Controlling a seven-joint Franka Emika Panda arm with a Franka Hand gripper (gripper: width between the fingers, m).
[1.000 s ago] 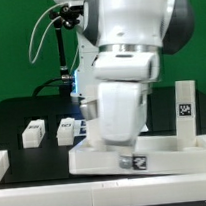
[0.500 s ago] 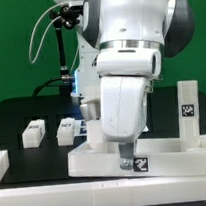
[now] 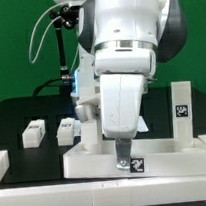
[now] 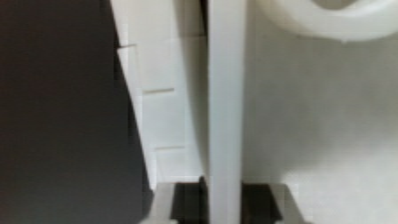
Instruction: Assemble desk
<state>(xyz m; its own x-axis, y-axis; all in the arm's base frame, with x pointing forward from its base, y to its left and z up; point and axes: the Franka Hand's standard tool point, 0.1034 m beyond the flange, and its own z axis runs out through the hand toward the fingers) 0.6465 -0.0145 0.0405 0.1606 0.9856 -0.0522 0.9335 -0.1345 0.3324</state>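
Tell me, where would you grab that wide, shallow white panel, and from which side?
Take the desk panel by its thin front rim, coming straight down from above. It lies flat and looks too wide for two fingers to span, but the rim stands up as a narrow wall they can pinch. The gripper is closed on that rim this way.

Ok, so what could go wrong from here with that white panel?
The gripper pinches only the thin rim of the wide white plastic panel, so it may slip or twist. The tall white block leg standing on the exterior view's right could topple if jolted.
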